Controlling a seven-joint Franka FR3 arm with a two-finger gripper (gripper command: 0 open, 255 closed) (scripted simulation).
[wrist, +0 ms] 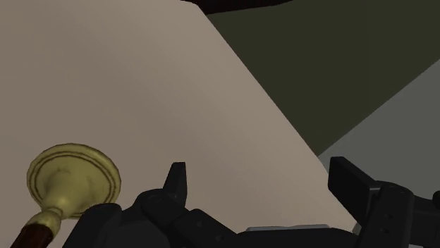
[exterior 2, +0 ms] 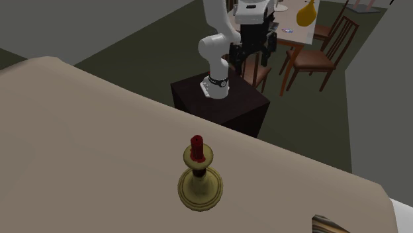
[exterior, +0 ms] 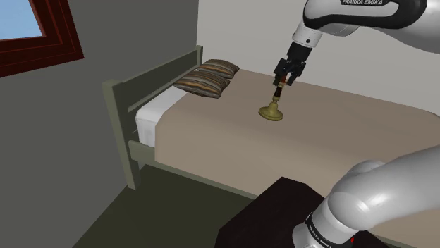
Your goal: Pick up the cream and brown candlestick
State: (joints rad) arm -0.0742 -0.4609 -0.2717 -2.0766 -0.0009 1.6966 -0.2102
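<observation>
On the beige bed [exterior: 338,141], mid-surface, the candlestick [exterior: 274,103] stands upright: yellowish round base, dark brown stem, red top. Shoulder view has the gripper [exterior: 286,77] in front of its top. Wrist view: fingers [wrist: 178,180] spread wide, gripping nothing, candlestick base off to one side outside them. Two striped pillows [exterior: 210,77] lie by the headboard [exterior: 151,77]
</observation>
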